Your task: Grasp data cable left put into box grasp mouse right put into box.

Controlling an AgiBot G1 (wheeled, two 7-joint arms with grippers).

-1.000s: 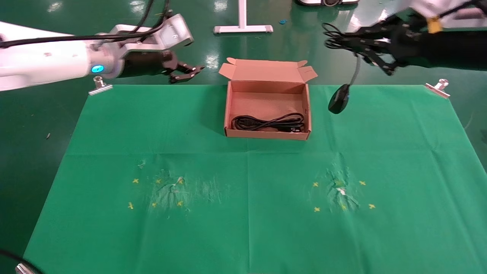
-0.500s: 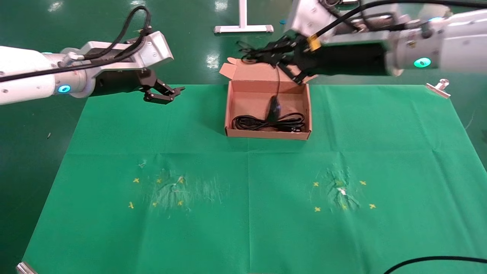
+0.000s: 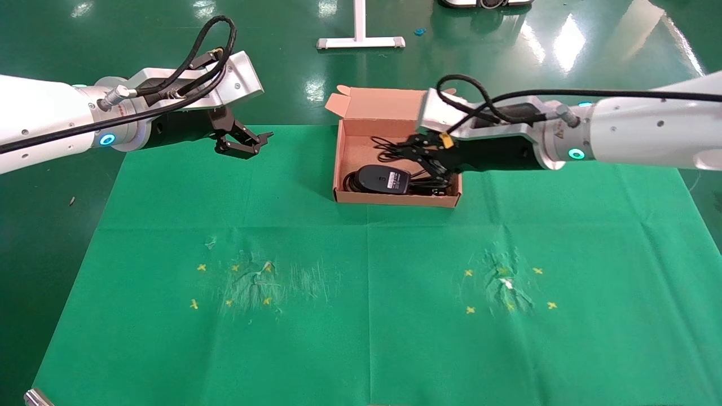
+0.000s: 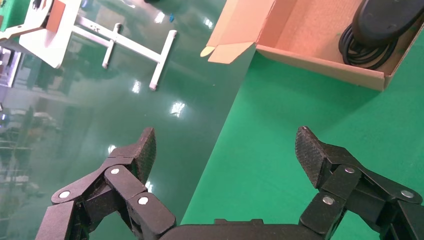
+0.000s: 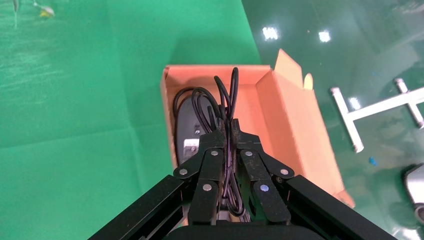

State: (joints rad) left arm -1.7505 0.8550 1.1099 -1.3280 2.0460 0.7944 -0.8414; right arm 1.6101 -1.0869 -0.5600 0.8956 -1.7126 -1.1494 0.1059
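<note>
The brown box (image 3: 395, 199) stands open at the table's far middle. Inside it the data cable (image 3: 350, 182) lies coiled along the near wall. The black mouse (image 3: 383, 179) rests on top of it with its white label facing up. My right gripper (image 3: 416, 150) reaches into the box from the right, shut on loops of the mouse's thin cord (image 5: 227, 95), with the mouse (image 5: 186, 125) just beyond its tips. My left gripper (image 3: 259, 144) hangs open over the table's far left edge, nothing between its fingers (image 4: 309, 150). In its wrist view the box (image 4: 320, 62) lies farther off.
A green cloth (image 3: 366, 282) covers the table, with scuffed patches and yellow crosses at near left (image 3: 248, 285) and near right (image 3: 507, 287). Metal clips hold the cloth, one at the near left corner (image 3: 36, 397). A white stand foot (image 3: 360, 40) sits on the floor behind.
My right arm swung left and came down into the box, and the dangling mouse now lies on the data cable. My left arm drew back slightly, opening wider.
</note>
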